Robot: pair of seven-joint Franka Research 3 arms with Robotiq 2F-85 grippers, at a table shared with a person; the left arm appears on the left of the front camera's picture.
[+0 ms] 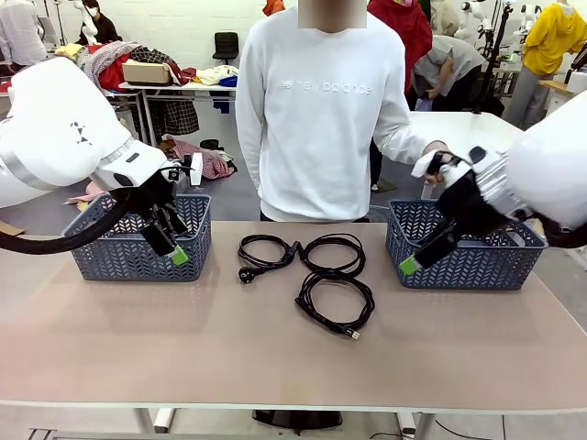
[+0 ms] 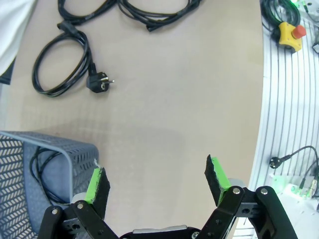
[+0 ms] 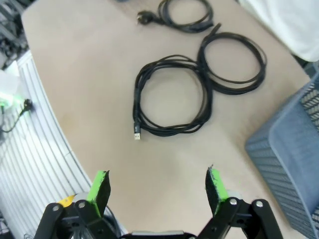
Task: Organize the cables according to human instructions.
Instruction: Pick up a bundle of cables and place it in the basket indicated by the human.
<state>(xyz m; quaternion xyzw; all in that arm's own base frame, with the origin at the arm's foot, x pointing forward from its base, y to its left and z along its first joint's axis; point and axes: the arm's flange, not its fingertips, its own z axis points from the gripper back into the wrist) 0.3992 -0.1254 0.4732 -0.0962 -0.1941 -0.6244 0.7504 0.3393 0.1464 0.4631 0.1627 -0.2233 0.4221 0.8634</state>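
While both arms hover over the table (image 1: pixel 275 367), note that its top is smooth, matte and beige, with a rounded near edge.

1. The left gripper (image 2: pixel 154 169) hangs just beside the near right corner of the left basket (image 2: pixel 50 142). Its 2 fingers stand wide apart and hold nothing. The green pads look worn and chipped at the tips.
2. The right gripper (image 3: pixel 157 174) hangs at the near left side of the right basket (image 3: pixel 284 144), above bare table. Its fingers are likewise spread and empty.
3. Both baskets are grey-blue plastic with rounded rims. The left one shows a herringbone lattice in its walls.

Locate the 4 cables as follows:
- The plug cable (image 2: pixel 98 82) lies on the table left of centre, toward the far edge. It is a thin black cord in a flat loop, ending in a chunky round plug with 2 pins.
- The middle cable (image 3: pixel 234 90) lies just right of it as a neat round coil. Its left side meets the first cord's free end.
- The near cable (image 3: pixel 138 94) lies closer to you, touching the middle coil. It is wound in several turns and ends in a small flat connector.
- The fourth cable (image 2: pixel 35 167) rests inside the left basket, by its wall.

A person (image 1: pixel 316 119) in a white sweatshirt stands at the far side, between the baskets.
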